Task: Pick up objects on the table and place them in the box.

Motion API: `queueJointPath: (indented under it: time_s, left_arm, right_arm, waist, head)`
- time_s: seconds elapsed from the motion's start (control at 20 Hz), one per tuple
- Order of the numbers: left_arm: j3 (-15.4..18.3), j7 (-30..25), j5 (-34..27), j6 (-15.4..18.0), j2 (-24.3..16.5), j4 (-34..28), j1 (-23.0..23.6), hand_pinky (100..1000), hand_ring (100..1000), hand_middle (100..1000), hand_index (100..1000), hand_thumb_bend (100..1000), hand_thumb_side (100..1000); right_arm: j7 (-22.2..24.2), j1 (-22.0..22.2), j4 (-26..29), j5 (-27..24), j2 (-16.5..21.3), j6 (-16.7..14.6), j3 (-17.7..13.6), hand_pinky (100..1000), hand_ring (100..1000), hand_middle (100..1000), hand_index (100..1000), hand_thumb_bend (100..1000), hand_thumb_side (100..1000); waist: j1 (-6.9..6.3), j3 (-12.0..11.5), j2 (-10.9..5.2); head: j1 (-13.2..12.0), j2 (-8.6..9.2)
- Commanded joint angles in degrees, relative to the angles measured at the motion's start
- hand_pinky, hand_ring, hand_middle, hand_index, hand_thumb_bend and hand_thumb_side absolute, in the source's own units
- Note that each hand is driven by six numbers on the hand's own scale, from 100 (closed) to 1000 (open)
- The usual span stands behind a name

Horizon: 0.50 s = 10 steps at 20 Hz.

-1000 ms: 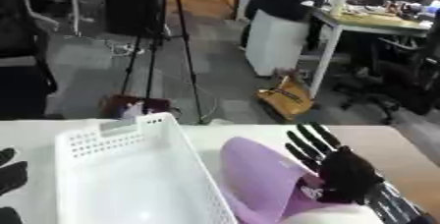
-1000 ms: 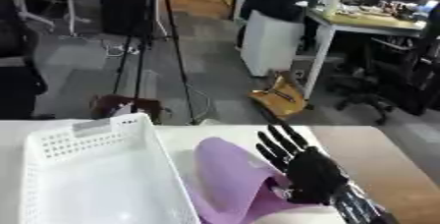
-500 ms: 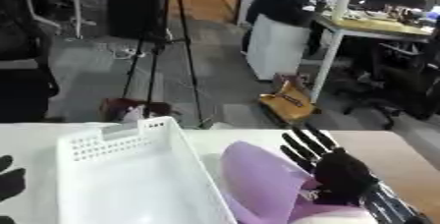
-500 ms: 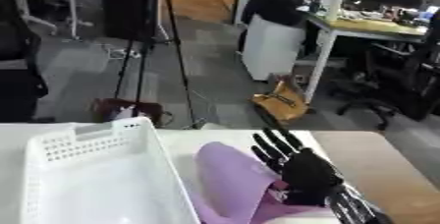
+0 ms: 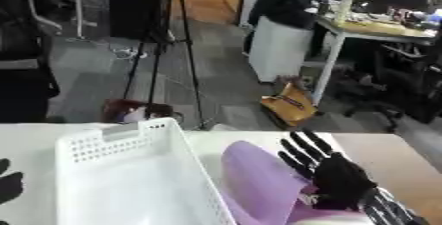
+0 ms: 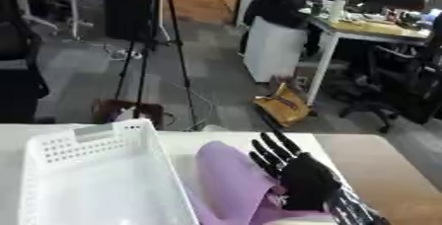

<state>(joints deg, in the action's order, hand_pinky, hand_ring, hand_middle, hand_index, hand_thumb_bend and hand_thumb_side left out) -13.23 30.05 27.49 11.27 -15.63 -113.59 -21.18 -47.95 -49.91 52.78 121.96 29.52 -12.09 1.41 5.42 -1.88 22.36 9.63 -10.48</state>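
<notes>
A white perforated plastic box (image 5: 129, 179) stands on the white table at the lower left. Just right of it lies a purple, soft-looking object (image 5: 259, 184), curved up at its far end. My right hand (image 5: 332, 177) is open, its black fingers straight and pointing away, resting over the right side of the purple object. Only the fingertips of my left hand (image 5: 9, 187) show at the left edge, beside the box's left wall.
The table's far edge (image 5: 233, 131) runs just behind the box. A brown strip of table surface (image 5: 406, 160) lies to the right of my right hand. Beyond the table are a tripod, a chair and a desk on a grey floor.
The whole picture has shifted slightly, so the head has moved. My right hand stays open over the purple object; nothing else has visibly changed.
</notes>
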Motion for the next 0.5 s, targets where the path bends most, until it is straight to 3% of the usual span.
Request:
queueJointPath:
  time_s: [0.05, 0.1, 0.5]
  left_arm:
    - [-0.27, -0.20, -0.06, 0.00, -0.19, -1.00, -0.74, 745, 791, 826, 762, 100, 750]
    - [-0.29, -0.23, -0.06, 0.02, -0.17, -1.00, -0.84, 744, 791, 826, 762, 100, 749]
    - [-0.41, -0.56, -0.08, 0.07, -0.07, -1.00, -1.27, 745, 792, 827, 762, 100, 749]
  right_arm:
    - [-1.81, -0.95, 0.10, -0.91, 1.65, 0.28, -0.31, 949, 954, 913, 994, 149, 1000]
    - [-2.55, -1.06, 0.11, -1.37, 1.57, 0.45, -0.44, 935, 937, 875, 954, 100, 1000]
    - [-4.01, -1.32, 1.59, -6.48, 1.26, 2.35, -0.78, 900, 895, 782, 868, 100, 1000]
  waist:
    - [-0.10, -0.10, -0.91]
    - [-0.13, -0.20, -0.86]
    - [-0.18, -0.72, -0.47]
  head:
    - [0.23, 0.89]
    - [0.33, 1.02]
    - [0.91, 1.87]
